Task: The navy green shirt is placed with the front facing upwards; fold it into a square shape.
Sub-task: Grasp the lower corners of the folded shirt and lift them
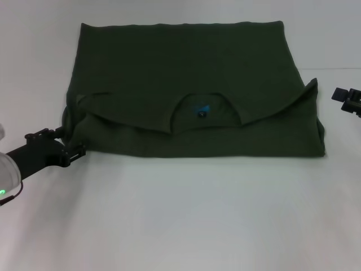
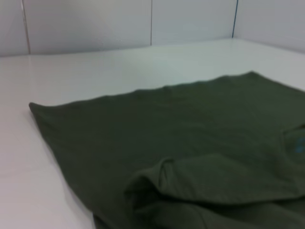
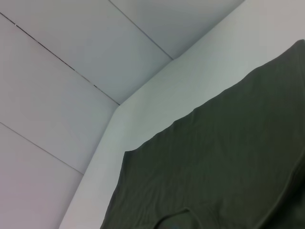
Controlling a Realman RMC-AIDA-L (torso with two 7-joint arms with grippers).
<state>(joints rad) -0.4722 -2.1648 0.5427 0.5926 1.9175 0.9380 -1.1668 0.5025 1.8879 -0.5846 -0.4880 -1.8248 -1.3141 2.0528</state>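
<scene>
In the head view, the shirt [image 1: 192, 84] is seen lying on the white counter [image 1: 186, 214], toward its far half. It is a dark olive knit with a matte, soft surface. The cloth is folded over itself: a broad rectangular layer lies farther back, and a curved upper edge with the round neck opening [image 1: 206, 110] overlaps a nearer band of fabric. A small blue label [image 1: 201, 108] is visible inside the neck. The near edge is straight; the left near corner is rounded and slightly puffed. The left end effector [image 1: 74, 150], black and angular, is held low at the shirt's near left corner, just beside the cloth; it is partly open. The right end effector [image 1: 345, 98] is seen at the right border, apart from the shirt's pointed right tip; its state cannot be told.

In the left wrist view, the shirt [image 2: 157, 138] is shown as a flat sheet with a rumpled, rolled fold close by, on the glossy counter [image 2: 28, 181].

In the right wrist view, a smooth expanse of the shirt [image 3: 214, 167] with a wavy edge is seen against the counter [image 3: 143, 114] and panelled wall [image 3: 62, 76].
</scene>
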